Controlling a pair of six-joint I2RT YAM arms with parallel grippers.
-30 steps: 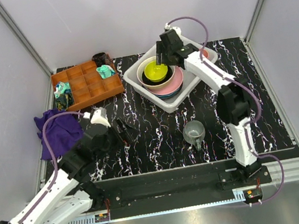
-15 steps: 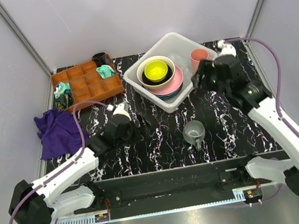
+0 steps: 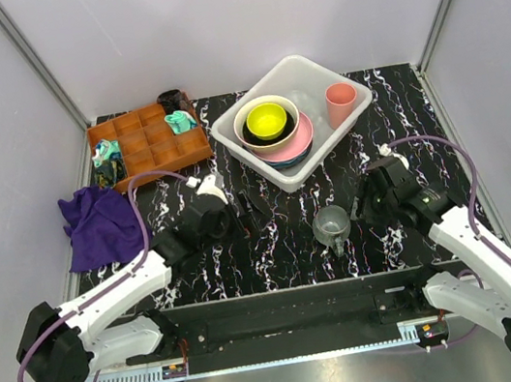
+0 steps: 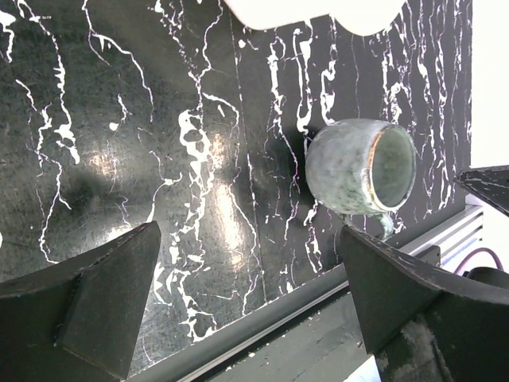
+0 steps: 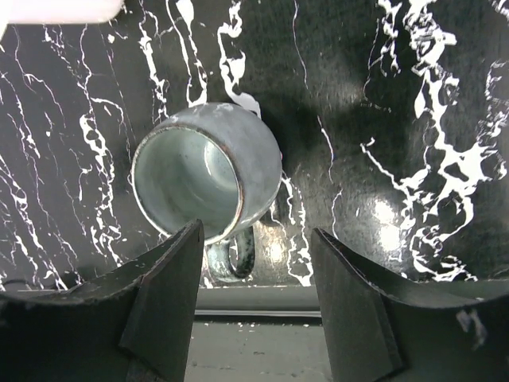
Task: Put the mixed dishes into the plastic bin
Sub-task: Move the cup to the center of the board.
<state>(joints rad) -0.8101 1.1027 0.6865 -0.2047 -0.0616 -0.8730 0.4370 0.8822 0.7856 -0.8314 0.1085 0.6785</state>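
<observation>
Top external view: the plastic bin (image 3: 306, 71) stands at the far middle of the black marbled table (image 3: 284, 245). It holds a stack with the small yellow bowl (image 3: 265, 121) nested in the cream bowl (image 3: 245, 114), above the black saucer (image 3: 289, 132) and the pink plate (image 3: 305, 138). The pink cup (image 3: 341, 103) stands at 3 o'clock from the stack. The grey mug (image 3: 331, 224) sits on the table outside the bin, at 6 o'clock from it, its handle toward 6 o'clock.

The right gripper (image 3: 362, 203) lies just beside the mug at 3 o'clock. In the right wrist view its jaws are apart with nothing clamped, and the mug (image 5: 207, 171) shows beyond its fingers (image 5: 163, 294); whether they touch cannot be told. The left gripper (image 3: 250, 213) lies at 9 o'clock from the mug, apart from it; in the left wrist view its jaws (image 4: 248, 235) are spread wide and empty, with the mug (image 4: 358, 167) ahead.

A wooden compartment tray (image 3: 145, 146) and a purple cloth (image 3: 100, 227) lie at 10 o'clock.
</observation>
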